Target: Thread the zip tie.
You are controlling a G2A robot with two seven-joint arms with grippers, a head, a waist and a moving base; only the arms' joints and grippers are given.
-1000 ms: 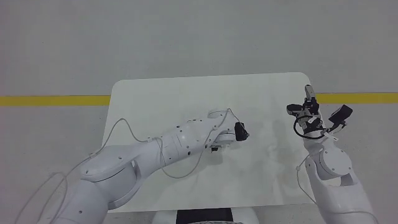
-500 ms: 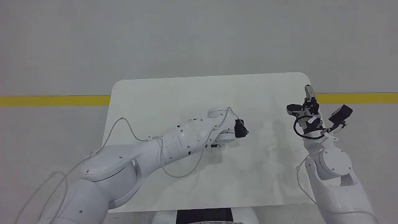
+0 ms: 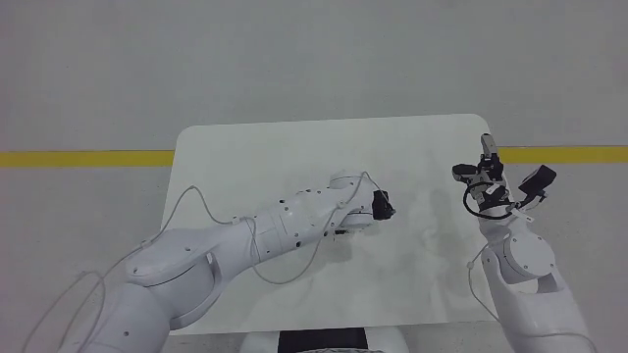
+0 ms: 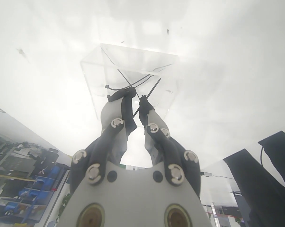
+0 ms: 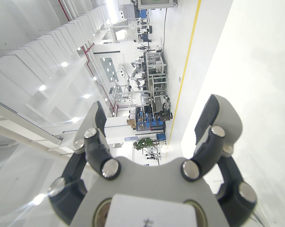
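Just behind the dark fingertips (image 4: 129,93) of the left tool (image 4: 137,98), almost together but with nothing between them: a thin black plastic zip tie (image 4: 154,87), not gripped, one end slanting up and away past the tips. From above, that same left tool (image 3: 381,206) low over the middle of the white round-cornered worktop (image 3: 294,152), pointing almost straight down

Just beyond the tips, touching or merely close, impossible to tell which: a clear square plastic box (image 4: 92,72), standing on the worktop. Loose strap reaching across the box wall; whether inside or only in front, not clear. Within the box, several more loose black zip ties (image 4: 144,79), crossing one another, one with its small square head close beside one fingertip of the left tool

Well apart, off to the right of the left tool: the right tool (image 5: 154,109), fingers spread wide, dark ribbed pads facing each other. From above, this right tool (image 3: 476,159) raised at the right edge of the worktop, pointing away from the robot

Farther out, past the spread fingers of the right tool: pale grey floor with a long yellow line (image 5: 187,55) running away alongside the worktop, and beyond that a bright hall with racks and machinery
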